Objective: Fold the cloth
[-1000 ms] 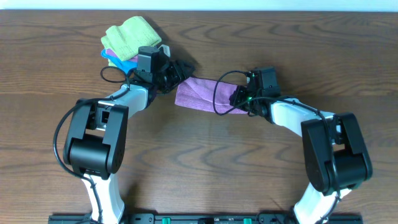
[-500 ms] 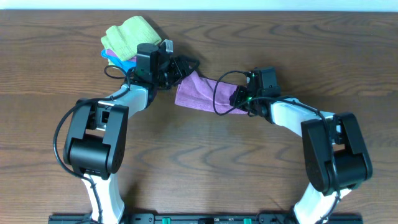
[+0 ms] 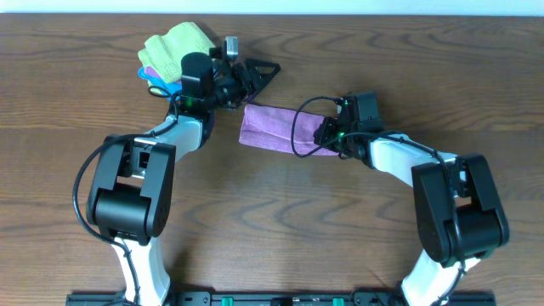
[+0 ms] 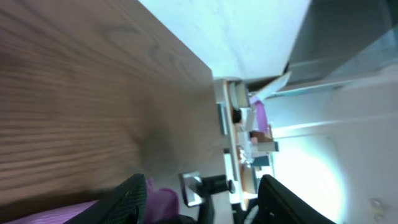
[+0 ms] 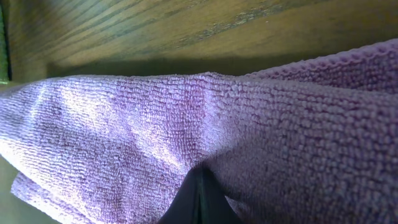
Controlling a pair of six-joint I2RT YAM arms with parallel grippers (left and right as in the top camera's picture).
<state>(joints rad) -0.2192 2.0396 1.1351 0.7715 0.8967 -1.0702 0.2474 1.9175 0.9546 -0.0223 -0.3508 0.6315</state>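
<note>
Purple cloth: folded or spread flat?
Folded. The purple cloth lies as a compact strip, and the right wrist view shows one layer's edge lying over another.

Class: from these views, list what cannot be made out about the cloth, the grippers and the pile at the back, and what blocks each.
1. How much cloth lies between the right gripper's jaws: overhead, its wrist camera covers the jaws; right wrist view, the purple cloth fills the frame.
2. Cloth's right end: overhead, hidden under that gripper's wrist.
3. Blue item beneath the yellow-green pile: overhead, mostly covered by the pile.
</note>
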